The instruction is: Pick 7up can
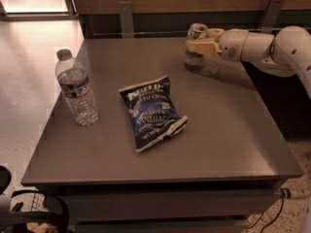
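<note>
A small silver-white aluminium drink can with a silver top, the 7up can (pixel 193 59), stands at the far right of the grey, flat-topped desk (pixel 233 130), close to its back edge. The pale yellow pincer (pixel 195 46) reaches it from the right. It is clamped on the 7up can, with one finger (pixel 200 47) lying across the front of the can's upper half. The can's rim shows above that finger and its lower body below it. No lettering on the can can be read from here. Whether the can's base rests on the desk or sits just clear of it cannot be told.

The white, rounded robot arm (pixel 262 45) runs level from the pincer towards the right edge of the view, over the desk's right rear corner.

Near the middle of the desk lies a dark blue crinkled chip bag (pixel 151 111), flat and turned at an angle, well apart from the can. Its white print includes "CHIPS" near the top and "VINEGAR" lower down; the brand name above these is too blurred to be sure of.

A clear plastic water bottle with a grey cap (pixel 77 89) stands upright near the desk's left edge, apart from the bag. It has a dark label with a red patch around its upper part, and the wording there is unreadable.
</note>
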Tool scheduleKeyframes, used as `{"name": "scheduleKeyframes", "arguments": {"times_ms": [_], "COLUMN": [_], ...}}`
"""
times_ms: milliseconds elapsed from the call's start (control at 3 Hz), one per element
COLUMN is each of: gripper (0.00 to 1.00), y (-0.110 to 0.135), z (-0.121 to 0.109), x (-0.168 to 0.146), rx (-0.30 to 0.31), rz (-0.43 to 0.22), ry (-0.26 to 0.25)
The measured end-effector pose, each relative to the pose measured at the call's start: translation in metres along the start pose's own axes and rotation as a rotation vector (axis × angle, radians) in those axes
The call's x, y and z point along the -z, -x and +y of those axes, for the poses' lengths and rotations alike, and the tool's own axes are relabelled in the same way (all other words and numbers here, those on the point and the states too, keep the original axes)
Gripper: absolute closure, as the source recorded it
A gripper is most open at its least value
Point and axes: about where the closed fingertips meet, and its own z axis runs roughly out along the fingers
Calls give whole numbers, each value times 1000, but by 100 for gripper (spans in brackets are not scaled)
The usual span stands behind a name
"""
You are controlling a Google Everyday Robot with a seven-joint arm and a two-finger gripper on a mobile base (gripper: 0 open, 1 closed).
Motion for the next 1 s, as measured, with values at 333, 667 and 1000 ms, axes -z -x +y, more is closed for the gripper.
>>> {"name": "scheduleKeyframes", "arguments": {"times_ms": [333, 667, 1000], "gripper": [100, 100, 100], "y": [13, 36, 58], "z": [5, 15, 22], "x": [4, 10, 17], "rx": [15, 50, 90], "rz": [-11, -8, -12], "ry": [-1, -3, -14]}}
